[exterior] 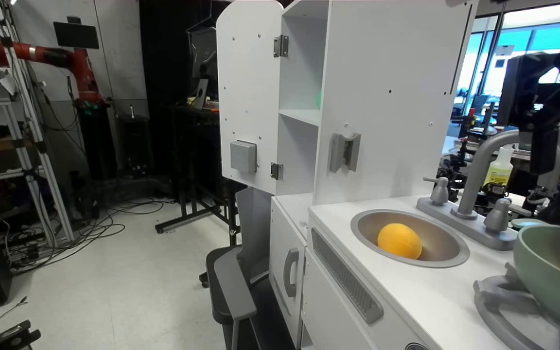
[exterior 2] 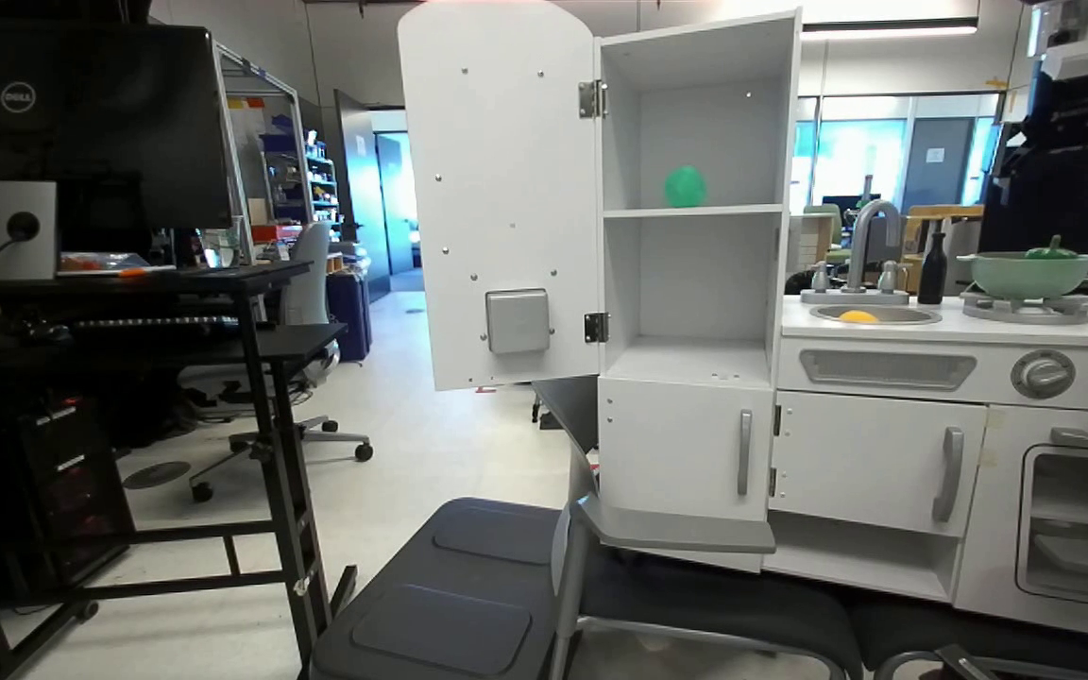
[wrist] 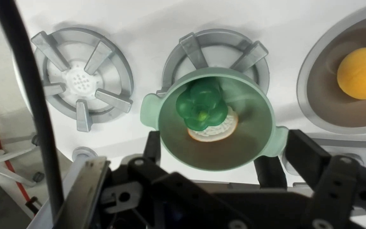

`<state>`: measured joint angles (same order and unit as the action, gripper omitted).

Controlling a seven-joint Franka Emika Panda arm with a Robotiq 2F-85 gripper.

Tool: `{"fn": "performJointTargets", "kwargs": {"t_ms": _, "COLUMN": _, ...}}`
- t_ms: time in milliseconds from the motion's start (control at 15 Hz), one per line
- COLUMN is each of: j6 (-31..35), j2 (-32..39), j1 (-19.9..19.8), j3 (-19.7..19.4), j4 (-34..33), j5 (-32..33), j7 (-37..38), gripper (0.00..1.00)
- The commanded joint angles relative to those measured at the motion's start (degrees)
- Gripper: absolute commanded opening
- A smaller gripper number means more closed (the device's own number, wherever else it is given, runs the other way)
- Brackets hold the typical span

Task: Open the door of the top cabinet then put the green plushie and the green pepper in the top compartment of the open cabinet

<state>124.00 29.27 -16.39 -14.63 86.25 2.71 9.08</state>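
White toy stove is bearing one pot [wrist: 251,136]: green pepper [wrist: 202,103] inside, likely light, slick, side grip advised; jaws gaping empty.

the green pepper [wrist: 201,103] is glossy, the door [exterior 2: 506,194] smooth with metal hinges [exterior 2: 590,99], the distant plushie [exterior 2: 686,187] perhaps matt.

In an exterior view, plushie [exterior 2: 686,187] is seated in the top compartment [exterior 2: 714,127], door [exterior 2: 511,179] positioned left of the cabinet [exterior 2: 695,295]. The pepper [wrist: 202,103] is nested in a pot [wrist: 218,157], set on a burner [wrist: 194,51]. A round item [wrist: 364,73] is contained in the sink [wrist: 332,109], located between cabinet and pot.
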Motion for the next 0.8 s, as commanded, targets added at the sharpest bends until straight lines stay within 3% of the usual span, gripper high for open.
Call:
{"fn": "performJointTargets", "kwargs": {"t_ms": 0, "j6": -4.47, "j2": 5.60, "j1": -1.60, "j3": 0.64, "j4": -8.04, "j5": -0.60, "j7": -2.48, "gripper": 1.00}}
{"fn": "performJointTargets", "kwargs": {"t_ms": 733, "j6": -6.10, "j2": 13.86, "j1": -3.71, "j3": 1.65, "j4": -15.11, "j5": -0.65, "j7": -8.12, "gripper": 1.00}}
